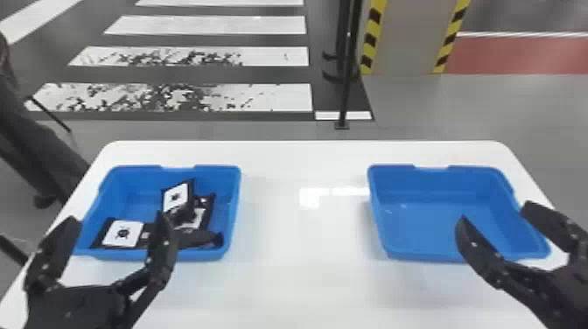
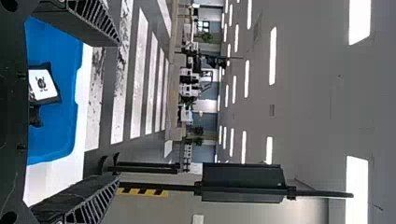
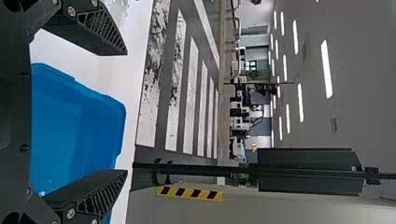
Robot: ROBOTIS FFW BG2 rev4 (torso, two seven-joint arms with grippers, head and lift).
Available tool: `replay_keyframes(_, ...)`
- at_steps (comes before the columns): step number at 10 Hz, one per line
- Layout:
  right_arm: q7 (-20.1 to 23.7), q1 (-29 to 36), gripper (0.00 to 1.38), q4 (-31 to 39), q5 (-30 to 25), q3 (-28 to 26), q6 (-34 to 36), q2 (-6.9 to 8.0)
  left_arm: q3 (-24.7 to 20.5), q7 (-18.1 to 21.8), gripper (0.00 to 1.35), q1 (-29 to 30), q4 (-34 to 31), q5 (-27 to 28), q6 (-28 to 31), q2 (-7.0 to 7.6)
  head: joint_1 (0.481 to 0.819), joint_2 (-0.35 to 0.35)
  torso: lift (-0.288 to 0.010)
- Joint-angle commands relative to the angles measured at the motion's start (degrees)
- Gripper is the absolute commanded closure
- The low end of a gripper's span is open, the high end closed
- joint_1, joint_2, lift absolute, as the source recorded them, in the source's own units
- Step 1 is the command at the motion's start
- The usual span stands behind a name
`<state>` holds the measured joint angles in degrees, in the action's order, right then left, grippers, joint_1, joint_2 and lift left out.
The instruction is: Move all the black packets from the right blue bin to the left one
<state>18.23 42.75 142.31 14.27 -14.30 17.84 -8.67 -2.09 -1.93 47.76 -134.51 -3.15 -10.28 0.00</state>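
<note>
Though askew, black packets [image 1: 176,197] in left bin [image 1: 135,177]

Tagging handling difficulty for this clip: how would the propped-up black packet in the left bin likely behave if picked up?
The propped-up packet keeps a flat, straight-edged face while tilted, so it is probably fairly stiff. It looks thin, suggesting little weight. It rises at a slant beside another packet, so a nudge might topple it.

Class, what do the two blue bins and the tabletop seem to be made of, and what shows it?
Left bin and right bin: probably moulded plastic, smooth, one even blue with rounded corners.
Tabletop: glossy white, perhaps laminate or plastic; it reflects light in bright patches.
</note>
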Motion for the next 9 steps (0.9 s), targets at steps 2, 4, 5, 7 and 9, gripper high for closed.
replay_keyframes(2,-0.03,0.0,0.13,0.07,-0.21,0.02,0.01,-0.03,0.26,0.0,0.0,-0.09,0.0,-0.39,0.15,-0.15,0.695,0.01,-0.14)
replay_keyframes(4,-0.03,0.0,0.13,0.07,-0.33,0.13,0.01,-0.03,0.26,0.0,0.0,-0.09,0.0,-0.51,0.01,-0.15,0.695,0.007,-0.14)
replay_keyframes(5,-0.03,0.0,0.13,0.07,-0.33,0.02,0.01,0.06,0.26,0.0,0.0,0.05,0.0,-0.51,0.01,-0.15,0.695,0.007,-0.14)
replay_keyframes(7,-0.03,0.0,0.13,0.07,-0.44,0.02,0.01,0.06,0.38,0.0,0.0,0.05,0.0,-0.62,0.01,-0.15,0.695,0.007,-0.14)
replay_keyframes(9,-0.03,0.0,0.13,0.07,-0.44,0.13,0.01,0.06,0.49,0.0,0.0,0.05,0.0,-0.62,0.15,-0.15,0.695,0.007,-0.14)
